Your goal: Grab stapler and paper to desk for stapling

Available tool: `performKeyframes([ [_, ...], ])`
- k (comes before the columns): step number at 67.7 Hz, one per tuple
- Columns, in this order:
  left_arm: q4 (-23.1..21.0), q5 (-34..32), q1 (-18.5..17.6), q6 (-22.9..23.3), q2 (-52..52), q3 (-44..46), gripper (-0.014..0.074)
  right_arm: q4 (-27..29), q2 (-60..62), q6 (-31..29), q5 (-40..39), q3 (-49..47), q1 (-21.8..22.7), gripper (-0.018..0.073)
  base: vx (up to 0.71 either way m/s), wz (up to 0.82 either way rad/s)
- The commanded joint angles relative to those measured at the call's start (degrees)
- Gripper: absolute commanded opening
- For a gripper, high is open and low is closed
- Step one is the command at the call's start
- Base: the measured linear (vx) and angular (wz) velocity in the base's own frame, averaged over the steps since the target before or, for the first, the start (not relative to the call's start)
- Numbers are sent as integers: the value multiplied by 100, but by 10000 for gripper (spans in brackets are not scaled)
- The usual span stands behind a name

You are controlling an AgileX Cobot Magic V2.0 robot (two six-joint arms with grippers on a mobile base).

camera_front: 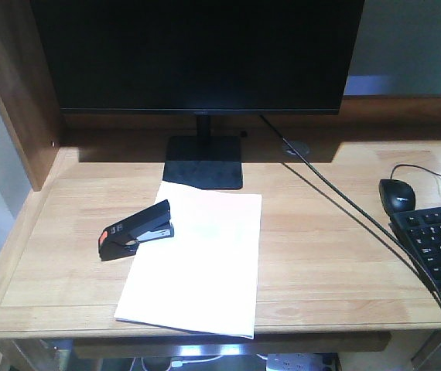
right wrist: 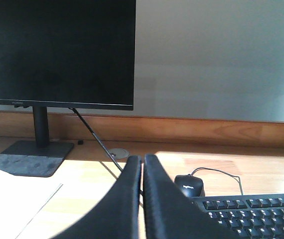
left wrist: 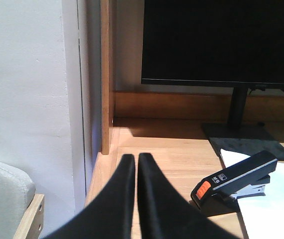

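**Fingers closed and empty while stapler and paper are lying on the desk**

Both pairs of fingers are showing pressed nearly together with nothing between them: we are seeing the left gripper (left wrist: 136, 162) pointing along the left edge of the desk (camera_front: 321, 255), and the right gripper (right wrist: 142, 163) pointing toward the mouse (right wrist: 189, 185) and keyboard (right wrist: 254, 211).

We are finding the stapler (camera_front: 137, 229) lying at the left edge of the paper (camera_front: 197, 267), its front end overlapping the sheets and its orange-red end pointing left. The paper is sitting in front of the monitor stand (camera_front: 203, 162), its near edge close to the desk's front rim.

We are judging the stapler as rigid, fairly dense and smooth-sided; gripping across its narrow body near the middle should be holding it best, since squeezing top to bottom could be firing it. The paper is looking light, floppy and hard to pinch while flat; we are expecting it to need taking by an edge or corner, and to sag or fan apart once lifted.
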State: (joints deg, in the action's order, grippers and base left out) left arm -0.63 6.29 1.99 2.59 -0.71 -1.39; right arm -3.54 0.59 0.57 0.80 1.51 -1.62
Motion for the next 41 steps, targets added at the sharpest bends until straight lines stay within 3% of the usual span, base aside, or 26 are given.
performKeyframes([
  [1, -43, -397, -19, 48, -90, -61, -6, -3, 54, -57, -412, 31, 46, -10, 0, 0],
  [41, -43, -397, -19, 48, -90, -61, -6, -3, 54, -57, -412, 31, 46, -10, 0, 0],
])
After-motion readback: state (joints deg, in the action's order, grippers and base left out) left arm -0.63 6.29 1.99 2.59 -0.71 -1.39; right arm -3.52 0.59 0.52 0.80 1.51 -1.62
